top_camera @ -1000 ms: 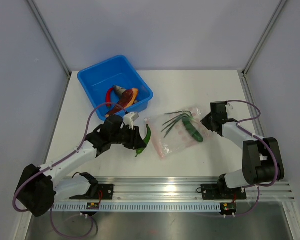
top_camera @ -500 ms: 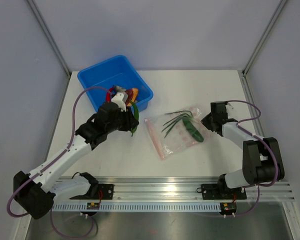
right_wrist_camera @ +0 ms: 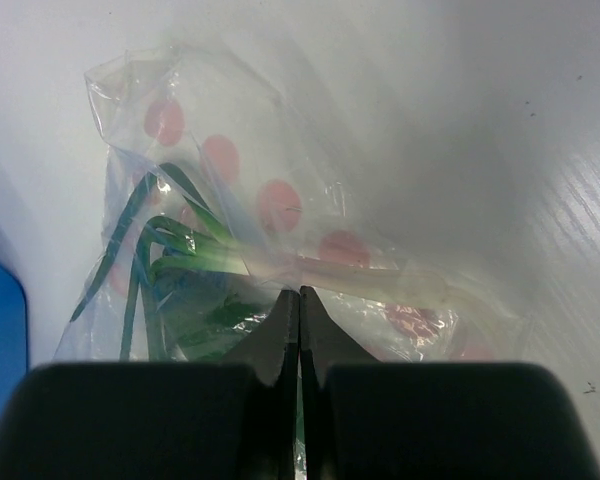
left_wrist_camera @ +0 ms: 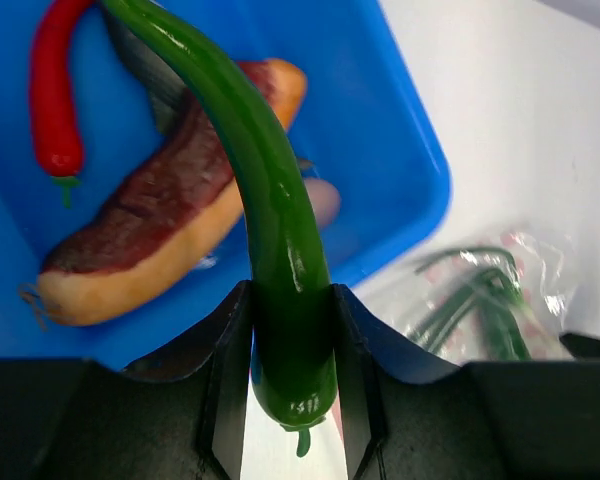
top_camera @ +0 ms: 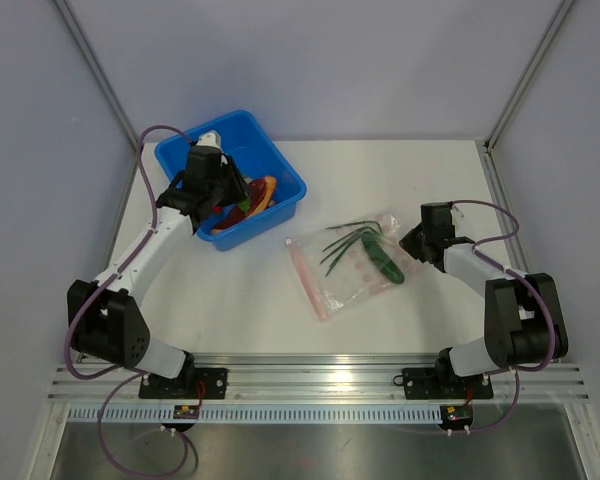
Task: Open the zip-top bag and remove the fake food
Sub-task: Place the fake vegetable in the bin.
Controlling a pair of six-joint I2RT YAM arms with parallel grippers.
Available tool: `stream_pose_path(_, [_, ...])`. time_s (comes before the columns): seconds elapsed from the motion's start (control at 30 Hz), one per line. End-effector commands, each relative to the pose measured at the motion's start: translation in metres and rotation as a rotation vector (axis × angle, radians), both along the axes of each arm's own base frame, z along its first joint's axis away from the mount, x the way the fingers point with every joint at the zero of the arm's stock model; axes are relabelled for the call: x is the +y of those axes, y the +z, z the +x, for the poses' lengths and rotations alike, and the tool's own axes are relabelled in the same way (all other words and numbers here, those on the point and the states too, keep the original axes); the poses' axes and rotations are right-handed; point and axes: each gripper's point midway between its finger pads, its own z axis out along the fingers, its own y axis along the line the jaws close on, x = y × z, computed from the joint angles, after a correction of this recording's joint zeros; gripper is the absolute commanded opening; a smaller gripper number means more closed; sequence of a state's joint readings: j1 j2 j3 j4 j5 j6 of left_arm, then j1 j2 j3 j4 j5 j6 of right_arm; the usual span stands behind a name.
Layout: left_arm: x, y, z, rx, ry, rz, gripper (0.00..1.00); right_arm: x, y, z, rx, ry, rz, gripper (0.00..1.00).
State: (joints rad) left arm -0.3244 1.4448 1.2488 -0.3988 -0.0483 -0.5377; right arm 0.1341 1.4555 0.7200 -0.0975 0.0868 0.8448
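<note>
The clear zip-top bag (top_camera: 352, 263) with pink dots lies at mid-table, green fake food (top_camera: 385, 262) still inside; it also shows in the right wrist view (right_wrist_camera: 280, 230). My right gripper (right_wrist_camera: 299, 300) is shut on the bag's right edge. My left gripper (left_wrist_camera: 290, 350) is shut on a green chili (left_wrist_camera: 270, 210) and holds it over the blue tub (top_camera: 230, 178). In the tub lie a red chili (left_wrist_camera: 52, 100), a brown-orange piece (left_wrist_camera: 170, 215) and a grey fish, partly hidden.
The blue tub stands at the back left; its near corner (left_wrist_camera: 420, 190) is close to the bag. Grey walls enclose the table on three sides. A metal rail (top_camera: 320, 375) runs along the near edge.
My left arm has swung from near the bag back and left to above the blue tub, carrying the green chili. The right gripper and the bag have stayed put.
</note>
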Motion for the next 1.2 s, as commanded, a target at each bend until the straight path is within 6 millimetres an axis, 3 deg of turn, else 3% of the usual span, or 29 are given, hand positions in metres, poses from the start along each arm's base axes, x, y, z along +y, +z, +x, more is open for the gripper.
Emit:
stream_pose_path(0.0, [0.027,0.019,0.033,-0.071,0.118,-0.038,0.32,0.001,0.012,0.011,-0.050,0.005,0.015,0.00])
stream_pose_path(0.17, [0.069,0.007,0.060,-0.064,0.233,-0.065,0.32,0.003,0.012,0.010,-0.053,0.007,0.020,0.00])
stream_pose_path(0.27, [0.081,-0.003,0.071,-0.025,0.256,-0.057,0.33,0.003,0.013,0.010,-0.057,0.009,0.025,0.00])
stream_pose_path(0.3, [0.083,0.002,0.075,-0.033,0.258,-0.050,0.33,0.004,0.014,0.011,-0.060,0.012,0.027,0.00])
stream_pose_path(0.5, [0.091,-0.012,0.081,0.024,0.271,0.003,0.39,0.004,0.013,0.011,-0.058,0.011,0.029,0.00])
stream_pose_path(0.63, [0.092,-0.019,0.079,0.038,0.275,0.003,0.49,0.004,0.014,0.010,-0.063,0.011,0.029,0.00])
stream_pose_path(0.87, [0.084,-0.027,0.071,0.063,0.234,-0.018,0.58,0.005,0.013,0.010,-0.061,0.014,0.031,0.00])
stream_pose_path(0.97, [0.075,-0.016,0.061,0.028,0.198,-0.049,0.61,0.005,0.013,0.011,-0.061,0.016,0.034,0.00])
stream_pose_path(1.07, [0.060,-0.015,0.040,-0.003,0.157,-0.053,0.61,0.006,0.013,0.011,-0.059,0.017,0.037,0.00])
stream_pose_path(1.1, [0.057,-0.029,0.029,0.017,0.147,-0.048,0.61,0.005,0.013,0.011,-0.060,0.017,0.036,0.00])
stream_pose_path(1.17, [0.034,-0.023,0.017,-0.011,0.068,-0.101,0.60,0.006,0.013,0.011,-0.060,0.018,0.037,0.00])
